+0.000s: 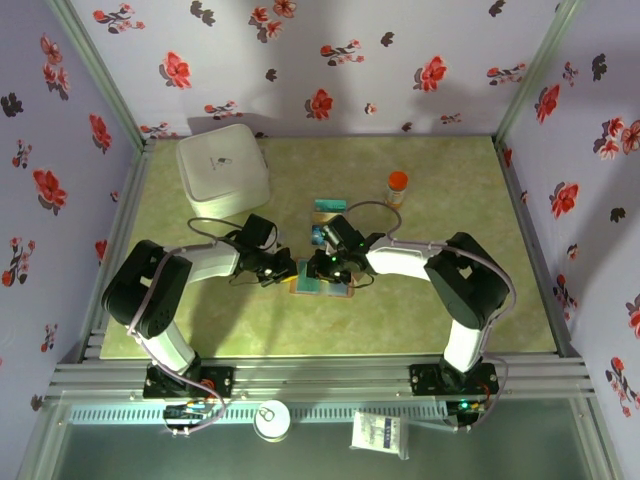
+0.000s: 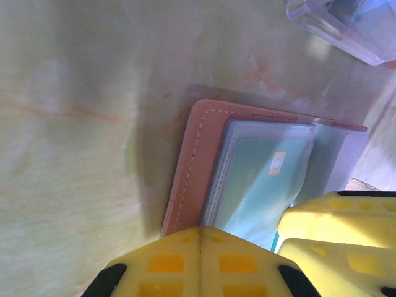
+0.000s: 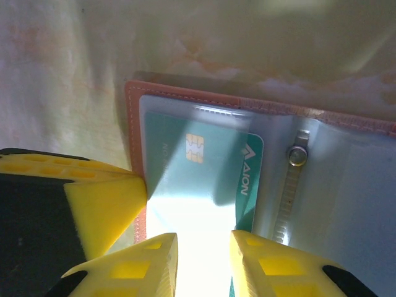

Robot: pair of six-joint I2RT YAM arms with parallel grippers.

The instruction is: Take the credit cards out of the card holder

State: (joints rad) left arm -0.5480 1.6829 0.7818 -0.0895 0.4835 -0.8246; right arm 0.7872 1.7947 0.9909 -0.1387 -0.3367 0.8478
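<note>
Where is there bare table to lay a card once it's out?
Bare: the far-right stretch between the orange-capped bottle and the right wall; the near strip between the card holder and the arm bases. Crowded: the centre, where both arms meet over the card holder, and the far-left corner, taken by the white container.

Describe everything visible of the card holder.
The card holder lies open on the table: tan-pink leather-like cover with pale stitching, clear bluish sleeves, a metal snap at the fold. A teal card with a chip sits in one sleeve. The shut left gripper seems to press its edge; the right gripper, jaws apart, hangs over the sleeve.
</note>
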